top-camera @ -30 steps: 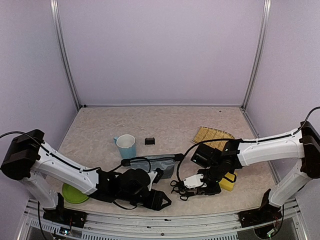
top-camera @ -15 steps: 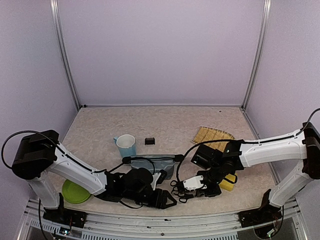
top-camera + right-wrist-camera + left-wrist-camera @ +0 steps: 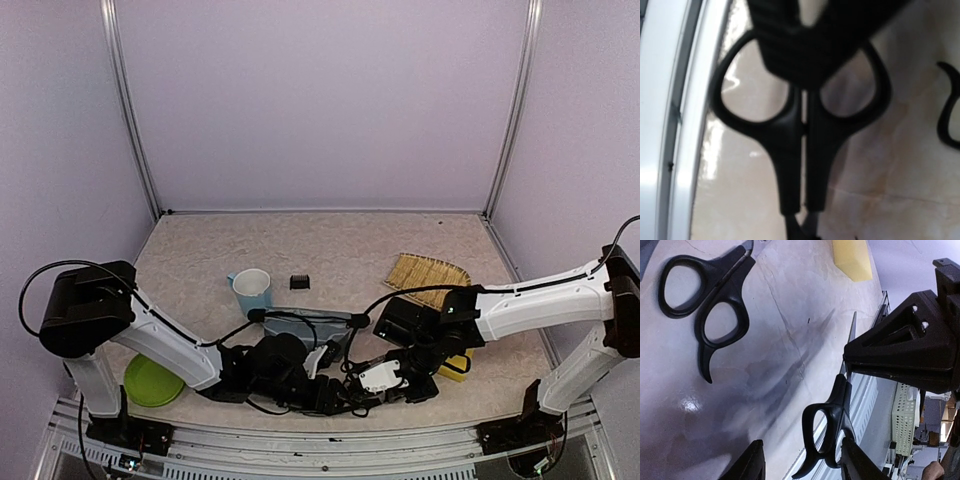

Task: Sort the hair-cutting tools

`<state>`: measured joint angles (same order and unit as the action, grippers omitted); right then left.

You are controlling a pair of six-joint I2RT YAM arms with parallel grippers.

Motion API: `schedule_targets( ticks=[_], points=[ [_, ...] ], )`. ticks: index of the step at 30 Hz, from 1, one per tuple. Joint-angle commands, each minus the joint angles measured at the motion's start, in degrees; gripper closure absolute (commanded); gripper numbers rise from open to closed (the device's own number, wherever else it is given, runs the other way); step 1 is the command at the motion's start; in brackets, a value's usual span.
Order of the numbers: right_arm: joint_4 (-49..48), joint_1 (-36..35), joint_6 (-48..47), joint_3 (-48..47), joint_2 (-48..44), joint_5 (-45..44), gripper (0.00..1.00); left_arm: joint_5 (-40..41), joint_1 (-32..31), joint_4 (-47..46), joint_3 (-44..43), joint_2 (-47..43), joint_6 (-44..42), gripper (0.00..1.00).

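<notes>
My right gripper (image 3: 385, 380) is shut on the blades of one pair of black-handled scissors (image 3: 800, 120) and holds it just above the table, loops pointing toward the left arm. My left gripper (image 3: 802, 450) is open around those loops (image 3: 827, 432). One loop rests against the right-hand finger (image 3: 860, 465), and the other finger (image 3: 750, 465) stands well clear. The second pair of scissors (image 3: 705, 300) lies flat on the table beside them. A tiny black block (image 3: 299, 282) sits farther back, near the cup.
A light-blue cup (image 3: 252, 290) stands at centre left. A grey pouch (image 3: 305, 328) lies behind the left gripper. The yellow sponge (image 3: 455, 365) is by the right arm, a bamboo mat (image 3: 425, 272) behind it. A green plate (image 3: 150, 382) sits at the near left, and the table's front rail (image 3: 300, 440) runs close by.
My left gripper has moved right until its fingers straddle the handles of the held scissors, and its jaws have narrowed a little. The right gripper has shifted slightly left with the scissors.
</notes>
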<state>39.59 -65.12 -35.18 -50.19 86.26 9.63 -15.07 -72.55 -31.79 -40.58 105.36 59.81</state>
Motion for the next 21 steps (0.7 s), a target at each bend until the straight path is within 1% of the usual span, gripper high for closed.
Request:
schedule_targets(
  ticks=[1,6,21],
  points=[
    [0.69,-0.79,-0.36,-2.18,0.62,-0.22,1.0,-3.97,0.64,-4.8,-1.0,1.62,0.48,0.53],
    [0.66,-1.21,-0.33,-2.02,0.81,-0.52,1.0,-5.26,0.85,-7.1,-0.91,1.96,0.59,0.68],
    [0.53,-1.79,0.1,-2.42,1.43,-1.9,1.0,-7.17,1.1,-10.39,-0.64,2.31,0.48,0.94]
  ],
)
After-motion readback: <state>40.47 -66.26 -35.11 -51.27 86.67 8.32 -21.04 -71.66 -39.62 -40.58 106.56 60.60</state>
